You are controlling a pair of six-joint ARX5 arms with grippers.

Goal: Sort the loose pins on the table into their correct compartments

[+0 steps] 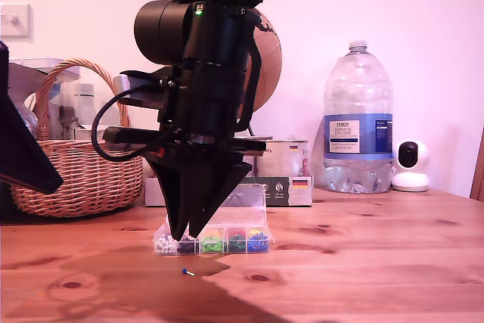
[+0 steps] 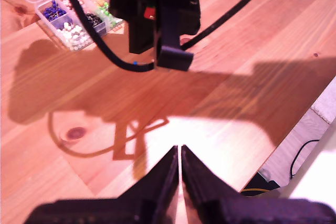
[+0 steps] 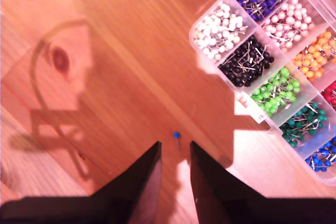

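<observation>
One loose blue pin (image 3: 176,136) lies on the pine table (image 3: 105,103), just beyond the fingertips of my second gripper (image 3: 175,144), which is open and holds nothing. In the exterior view that gripper (image 1: 187,234) points straight down in front of the clear pin box (image 1: 257,217), with the blue pin (image 1: 187,271) on the wood below it. The box (image 3: 252,103) shows white (image 3: 218,30), black (image 3: 244,64), green (image 3: 275,90), dark green (image 3: 304,121) and blue (image 3: 325,158) heaps. My first gripper (image 2: 179,148) hovers shut over bare wood, away from the box (image 2: 79,14). No other loose pins show.
A wicker basket (image 1: 76,164) stands at the exterior view's left, cartons (image 1: 283,175) behind the box, and a big water bottle (image 1: 358,122) and a white camera (image 1: 411,164) at the exterior view's right. A dark arm part (image 1: 23,149) crosses that view's left edge. The table's edge (image 2: 310,106) is near my first gripper.
</observation>
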